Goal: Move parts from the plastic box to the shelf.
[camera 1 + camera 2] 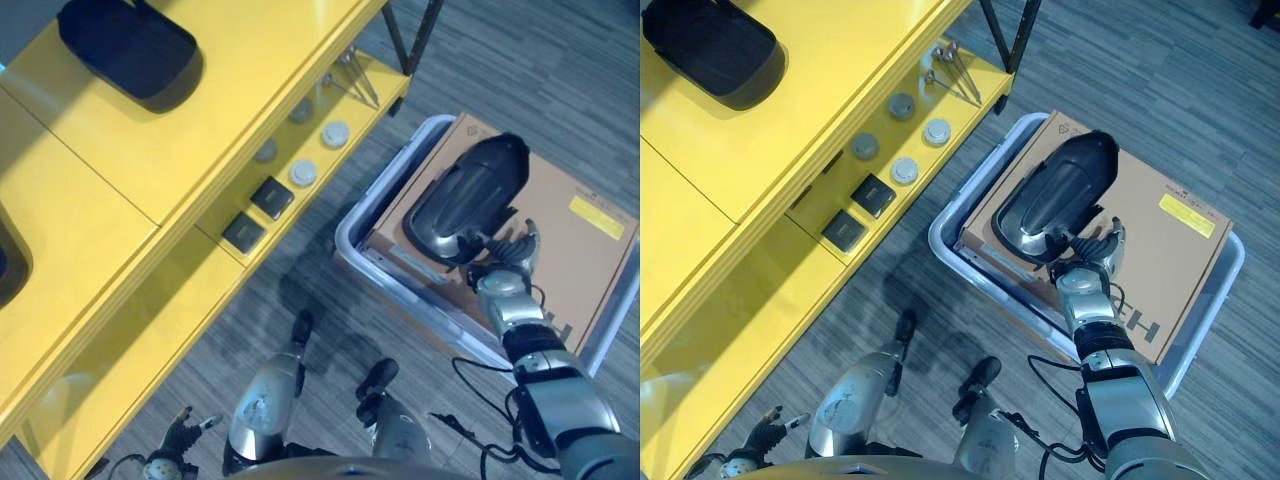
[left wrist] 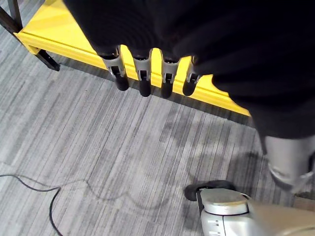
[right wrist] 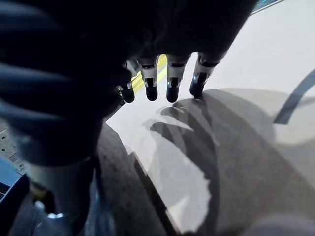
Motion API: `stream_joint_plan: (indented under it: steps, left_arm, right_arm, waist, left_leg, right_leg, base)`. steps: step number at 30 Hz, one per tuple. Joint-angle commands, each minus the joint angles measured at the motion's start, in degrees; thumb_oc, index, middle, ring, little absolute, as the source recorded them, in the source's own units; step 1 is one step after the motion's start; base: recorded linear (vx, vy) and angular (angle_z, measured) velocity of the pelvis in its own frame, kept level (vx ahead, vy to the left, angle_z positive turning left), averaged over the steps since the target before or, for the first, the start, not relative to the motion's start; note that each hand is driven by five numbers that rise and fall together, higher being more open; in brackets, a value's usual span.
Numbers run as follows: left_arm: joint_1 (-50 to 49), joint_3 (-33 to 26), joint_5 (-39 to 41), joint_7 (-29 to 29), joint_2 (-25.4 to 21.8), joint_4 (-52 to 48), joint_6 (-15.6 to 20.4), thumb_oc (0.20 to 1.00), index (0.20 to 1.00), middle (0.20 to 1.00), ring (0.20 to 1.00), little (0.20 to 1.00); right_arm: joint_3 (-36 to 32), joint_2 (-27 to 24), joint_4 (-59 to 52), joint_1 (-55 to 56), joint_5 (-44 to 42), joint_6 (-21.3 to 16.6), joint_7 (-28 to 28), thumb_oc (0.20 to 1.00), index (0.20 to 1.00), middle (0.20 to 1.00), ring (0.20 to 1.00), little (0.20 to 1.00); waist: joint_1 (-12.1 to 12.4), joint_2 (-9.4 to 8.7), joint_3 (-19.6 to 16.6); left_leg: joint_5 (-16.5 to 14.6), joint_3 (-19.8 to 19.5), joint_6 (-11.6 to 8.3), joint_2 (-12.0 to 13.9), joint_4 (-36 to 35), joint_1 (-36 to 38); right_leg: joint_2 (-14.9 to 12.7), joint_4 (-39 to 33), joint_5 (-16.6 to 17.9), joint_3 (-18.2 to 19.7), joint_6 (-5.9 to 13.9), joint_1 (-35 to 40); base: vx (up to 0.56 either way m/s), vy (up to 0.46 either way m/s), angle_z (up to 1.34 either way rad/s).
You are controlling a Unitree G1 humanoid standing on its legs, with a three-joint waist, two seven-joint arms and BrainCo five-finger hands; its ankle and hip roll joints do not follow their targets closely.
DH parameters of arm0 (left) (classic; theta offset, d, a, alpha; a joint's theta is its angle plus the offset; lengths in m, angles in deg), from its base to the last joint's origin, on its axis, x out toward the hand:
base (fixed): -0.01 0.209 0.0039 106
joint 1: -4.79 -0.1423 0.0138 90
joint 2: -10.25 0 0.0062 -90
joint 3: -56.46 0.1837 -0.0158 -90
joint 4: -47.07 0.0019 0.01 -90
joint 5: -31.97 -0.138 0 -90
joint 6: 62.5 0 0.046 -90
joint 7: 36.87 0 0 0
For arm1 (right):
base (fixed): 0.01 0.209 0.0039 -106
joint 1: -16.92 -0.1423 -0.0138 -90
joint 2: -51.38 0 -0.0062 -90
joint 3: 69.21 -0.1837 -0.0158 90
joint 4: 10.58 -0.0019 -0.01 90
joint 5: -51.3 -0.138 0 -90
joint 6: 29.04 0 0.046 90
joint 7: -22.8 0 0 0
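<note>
Right hand [image 1: 1092, 250] rests at the near end of a dark, glossy moulded part [image 1: 1055, 195], fingers spread and relaxed, not closed round it; the part lies on a brown cardboard sheet [image 1: 1160, 250] inside the grey plastic box [image 1: 945, 245] on the floor. Left hand [image 1: 180, 432] hangs low beside the yellow shelf [image 1: 120, 230], fingers straight, holding nothing. Another dark part [image 1: 125, 45] sits on the shelf's top level; round discs [image 1: 303, 172] and dark square pieces [image 1: 271, 197] lie on the lower level.

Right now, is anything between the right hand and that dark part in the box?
Nothing visible. The right hand, fingers open, is right at the near end of the dark glossy part, which lies on a cardboard carton in the plastic box.
</note>
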Motion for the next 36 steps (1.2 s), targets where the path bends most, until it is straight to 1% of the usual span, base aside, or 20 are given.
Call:
stream_joint_plan:
  steps: [1, 3, 4, 5, 6, 7, 18, 22, 25, 27, 28, 29, 31, 32, 34, 35, 36]
  left_arm:
    - [-1.16, 2.39, 1.63, 0.01, -1.63, 0.35, -0.06, 1.000, 1.000, 1.000, 1.000, 1.000]
    - [-0.92, 2.70, 1.89, -0.06, -1.62, 0.27, -0.03, 1.000, 1.000, 1.000, 1.000, 1.000]
    - [-0.85, 2.88, 2.13, -0.12, -1.61, 0.13, -0.06, 1.000, 1.000, 1.000, 1.000, 1.000]
    - [-0.84, 2.90, 2.14, -0.12, -1.60, 0.13, -0.05, 1.000, 1.000, 1.000, 1.000, 1.000]
    - [-0.82, 2.95, 2.11, -0.11, -1.58, 0.13, 0.03, 1.000, 1.000, 1.000, 1.000, 1.000]
    - [-0.74, 3.23, 2.31, -0.10, -1.63, -0.01, 0.15, 1.000, 1.000, 1.000, 1.000, 1.000]
    - [0.01, 4.23, 3.31, -0.14, -1.95, -0.60, 0.20, 1.000, 1.000, 1.000, 1.000, 1.000]
    - [0.01, 4.36, 3.54, 0.16, -1.84, -0.61, 0.78, 1.000, 1.000, 1.000, 1.000, 1.000]
    - [-0.12, 4.29, 4.52, 0.38, -1.84, -0.77, 1.93, 1.000, 1.000, 1.000, 1.000, 1.000]
    - [-0.26, 3.90, 5.14, 0.76, -1.76, -0.91, 4.63, 1.000, 1.000, 1.000, 1.000, 1.000]
    - [-0.30, 3.71, 5.39, 0.73, -1.75, -1.11, 4.91, 1.000, 1.000, 1.000, 1.000, 1.000]
    - [-0.48, 3.20, 6.12, 0.88, -1.84, -1.93, 6.18, 1.000, 1.000, 1.000, 1.000, 1.000]
    - [-0.43, 2.36, 6.44, 0.81, -2.10, -3.44, 6.72, 1.000, 1.000, 1.000, 1.000, 1.000]
    - [-0.16, 1.89, 6.52, 0.69, -2.36, -5.16, 7.28, 1.000, 1.000, 1.000, 1.000, 1.000]
    - [-0.06, 1.12, 6.77, -0.15, -2.72, -8.18, 7.34, 1.000, 1.000, 1.000, 1.000, 1.000]
    - [-0.03, 0.89, 6.95, -0.94, -2.91, -9.79, 8.52, 1.000, 1.000, 1.000, 1.000, 1.000]
    - [0.12, 0.78, 7.04, -1.32, -3.13, -12.06, 7.76, 1.000, 1.000, 1.000, 1.000, 1.000]
  right_arm:
    - [3.42, -3.33, 0.14, -0.05, 0.67, -1.90, 0.59, 1.000, 1.000, 1.000, 1.000, 1.000]
    - [4.18, -3.11, 0.22, -0.62, 1.28, -0.96, 0.68, 1.000, 1.000, 1.000, 1.000, 1.000]
    - [4.63, -3.03, 0.41, -0.92, 1.38, -0.37, 0.55, 0.947, 0.947, 0.947, 0.947, 0.947]
    - [4.75, -2.99, 0.52, -0.96, 1.37, -0.35, 0.48, 0.793, 0.793, 0.793, 0.793, 0.793]
    - [4.92, -2.94, 0.68, -1.00, 1.49, -0.19, 0.37, 0.511, 0.511, 0.511, 0.511, 0.511]
    - [5.40, -3.17, 1.53, -1.18, 1.97, -0.12, 0.28, 0.200, 0.200, 0.200, 0.200, 0.200]
    - [5.68, -4.00, 3.47, -1.92, 0.86, -0.67, 0.23, 0.200, 0.200, 0.200, 0.200, 0.200]
    - [5.45, -4.25, 3.32, -1.56, 1.24, -1.02, 0.04, 0.200, 0.200, 0.200, 0.200, 0.200]
    - [5.24, -4.31, 2.72, -1.35, -0.10, -1.76, -1.22, 0.200, 0.200, 0.200, 0.200, 0.200]
    - [4.39, -4.35, 1.67, -0.74, -1.87, -3.67, -2.38, 0.200, 0.200, 0.200, 0.200, 0.200]
    - [4.07, -4.40, 1.25, -0.51, -2.00, -4.04, -2.54, 0.200, 0.200, 0.200, 0.200, 0.200]
    - [3.31, -4.39, -0.42, 0.27, -2.20, -4.78, -3.09, 0.200, 0.200, 0.200, 0.200, 0.200]
    - [2.24, -4.34, -3.35, 1.38, -2.15, -4.57, -3.47, 0.200, 0.200, 0.200, 0.200, 0.200]
    - [1.43, -4.33, -5.41, 2.07, -1.89, -4.86, -4.01, 0.200, 0.200, 0.200, 0.200, 0.200]
    - [0.35, -4.40, -9.03, 3.37, -1.42, -4.34, -4.47, 0.200, 0.200, 0.200, 0.200, 0.200]
    - [-0.16, -4.36, -10.68, 4.04, -1.03, -4.90, -5.07, 0.200, 0.200, 0.200, 0.200, 0.200]
    - [-0.60, -4.39, -12.88, 4.58, -0.79, -4.13, -5.30, 0.200, 0.200, 0.200, 0.200, 0.200]
  waist:
    - [0.88, 0.82, -1.09]
    - [0.87, 0.83, -0.85]
    - [0.88, 0.92, -0.73]
    - [0.88, 0.93, -0.71]
    - [0.89, 0.95, -0.68]
    - [0.90, 0.98, -0.64]
    - [0.66, 1.42, -0.59]
    - [0.34, 1.54, -0.87]
    - [0.24, 1.47, -1.15]
    - [0.05, 1.23, -1.65]
    - [-0.03, 1.16, -1.83]
    - [-0.23, 0.99, -2.29]
    - [-0.58, 0.65, -3.17]
    - [-0.83, 0.58, -3.65]
    - [-1.22, 0.28, -4.75]
    - [-1.37, 0.15, -5.25]
    - [-1.60, 0.00, -5.81]
  left_leg:
    - [-2.63, -0.36, -2.72, 2.63, 2.05, -3.16]
    - [-2.66, -0.40, -2.69, 2.49, 2.22, -3.40]
    - [-2.67, -0.38, -2.68, 2.50, 2.31, -3.47]
    - [-2.66, -0.39, -2.68, 2.49, 2.31, -3.47]
    - [-2.64, -0.39, -2.67, 2.47, 2.29, -3.46]
    - [-2.68, -0.45, -2.64, 2.42, 2.33, -3.46]
    - [-2.83, -0.41, -2.39, 2.12, 2.26, -3.24]
    - [-2.88, -0.12, -2.35, 2.12, 2.16, -2.78]
    - [-2.91, 0.04, -2.30, 2.22, 1.82, -2.12]
    - [-3.03, 0.24, -2.27, 2.36, 1.47, -1.15]
    - [-3.07, 0.34, -2.27, 2.38, 1.39, -0.87]
    - [-3.21, 0.49, -2.29, 2.45, 1.21, -0.17]
    - [-3.47, 0.73, -2.31, 2.53, 0.88, 0.96]
    - [-2.39, 1.27, -1.94, 2.63, 0.53, 1.13]
    - [-2.51, 1.64, -2.04, 2.88, -0.20, 2.52]
    - [-2.57, 1.81, -2.08, 3.00, -0.61, 3.26]
    - [-2.66, 2.07, -2.10, 3.15, -0.95, 3.95]
  right_leg:
    - [-2.86, 2.60, -3.18, 3.04, 3.76, 0.12]
    - [-2.83, 2.80, -3.17, 3.19, 3.73, -0.27]
    - [-2.91, 3.06, -3.19, 3.25, 3.70, -0.53]
    - [-2.91, 3.08, -3.19, 3.27, 3.69, -0.56]
    - [-2.91, 3.09, -3.17, 3.28, 3.67, -0.59]
    - [-3.00, 3.23, -3.10, 3.30, 3.70, -0.76]
    - [-3.48, 3.99, -2.92, 3.55, 3.93, -1.60]
    - [-3.61, 4.39, -2.92, 3.76, 4.01, -1.73]
    - [-3.52, 4.16, -2.85, 3.73, 4.04, -1.24]
    - [-3.35, 3.83, -2.80, 3.65, 4.11, -0.42]
    - [-3.34, 3.75, -2.78, 3.63, 4.14, -0.20]
    - [-3.27, 3.58, -2.79, 3.69, 4.21, 0.35]
    - [-3.05, 3.09, -2.75, 3.83, 4.33, 1.31]
    - [-2.98, 2.30, -1.50, 3.16, 3.84, 1.66]
    - [-2.69, 1.36, -1.29, 3.22, 4.00, 2.97]
    - [-2.57, 0.86, -1.17, 3.21, 4.09, 3.66]
    - [-2.44, 0.42, -1.08, 3.21, 4.16, 4.28]
  base:
    - [0.00, 0.000, 0.00]
    - [0.00, 0.000, 0.00]
    - [0.00, 0.000, 0.00]
    - [0.00, 0.000, 0.00]
    - [0.00, 0.000, 0.00]
    - [0.00, 0.000, 0.00]
    - [0.00, 0.000, 0.00]
    - [0.00, 0.000, 0.00]
    - [0.00, -0.014, 0.00]
    - [0.01, -0.052, 0.02]
    - [0.02, -0.049, 0.01]
    - [0.04, -0.055, 0.01]
    - [0.02, -0.048, 0.01]
    - [-0.03, -0.032, -0.01]
    - [0.01, -0.059, -0.01]
    - [0.03, -0.078, -0.02]
    - [0.07, -0.088, -0.03]
